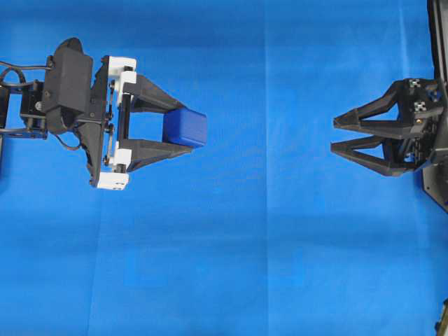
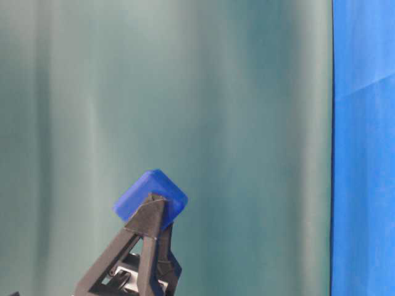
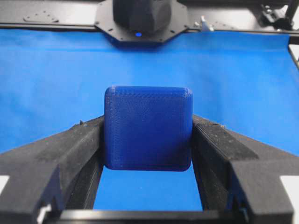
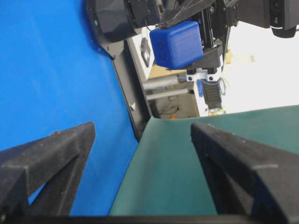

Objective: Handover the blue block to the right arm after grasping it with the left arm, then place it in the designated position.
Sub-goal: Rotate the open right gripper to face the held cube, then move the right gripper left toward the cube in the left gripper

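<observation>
The blue block (image 1: 185, 127) is a dark-blue cube with rounded edges, pinched between the two black fingers of my left gripper (image 1: 183, 129), which is shut on it. The cube is held up off the blue cloth (image 1: 231, 245), on the left of the overhead view. In the left wrist view the block (image 3: 147, 128) fills the gap between the fingers (image 3: 74, 149). My right gripper (image 1: 334, 135) stands open on the right and points left at the block, with a wide stretch of cloth between them. Its wrist view shows the block (image 4: 177, 43) far ahead, above its spread fingers (image 4: 70, 144).
Blue cloth covers the table. A green backdrop (image 2: 185, 92) hangs behind the raised block (image 2: 151, 190) in the table-level view. The right arm's black base (image 3: 140, 18) shows at the far end in the left wrist view. Beyond the table lies workshop clutter (image 4: 205, 93).
</observation>
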Controlling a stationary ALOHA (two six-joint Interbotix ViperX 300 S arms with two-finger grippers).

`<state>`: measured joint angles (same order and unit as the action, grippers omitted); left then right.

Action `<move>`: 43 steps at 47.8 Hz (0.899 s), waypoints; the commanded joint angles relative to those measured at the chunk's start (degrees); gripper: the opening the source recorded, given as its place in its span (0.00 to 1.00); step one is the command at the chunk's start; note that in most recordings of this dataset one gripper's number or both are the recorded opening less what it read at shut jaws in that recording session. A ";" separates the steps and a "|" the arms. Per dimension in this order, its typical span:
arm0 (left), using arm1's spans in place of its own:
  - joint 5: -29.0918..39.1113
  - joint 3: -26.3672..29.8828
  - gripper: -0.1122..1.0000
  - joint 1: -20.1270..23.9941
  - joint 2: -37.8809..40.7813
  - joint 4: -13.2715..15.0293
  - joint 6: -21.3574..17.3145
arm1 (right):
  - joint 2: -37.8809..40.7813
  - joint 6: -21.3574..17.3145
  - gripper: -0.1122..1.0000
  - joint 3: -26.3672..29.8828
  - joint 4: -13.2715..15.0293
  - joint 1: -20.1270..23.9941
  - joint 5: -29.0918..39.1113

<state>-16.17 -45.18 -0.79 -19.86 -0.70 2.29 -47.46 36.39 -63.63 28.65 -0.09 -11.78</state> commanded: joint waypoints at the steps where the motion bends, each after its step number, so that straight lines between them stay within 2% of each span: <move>1: -0.26 0.70 0.54 0.09 -1.05 0.09 0.09 | 0.35 -0.18 0.94 1.67 0.00 0.09 -0.44; 23: -0.26 0.70 0.54 0.09 -1.05 0.09 0.18 | 3.25 -0.09 0.94 3.08 0.00 0.09 -2.64; 31: -0.35 0.70 0.54 0.09 -1.05 0.09 0.18 | 7.47 -0.09 0.94 5.71 0.00 0.09 -4.31; 43: -0.26 0.62 0.54 0.09 -1.05 0.09 0.26 | 16.79 0.09 0.94 12.57 0.09 -0.09 -4.92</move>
<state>-16.17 -45.18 -0.79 -19.86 -0.70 2.46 -33.05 36.65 -54.32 28.65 -0.09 -16.17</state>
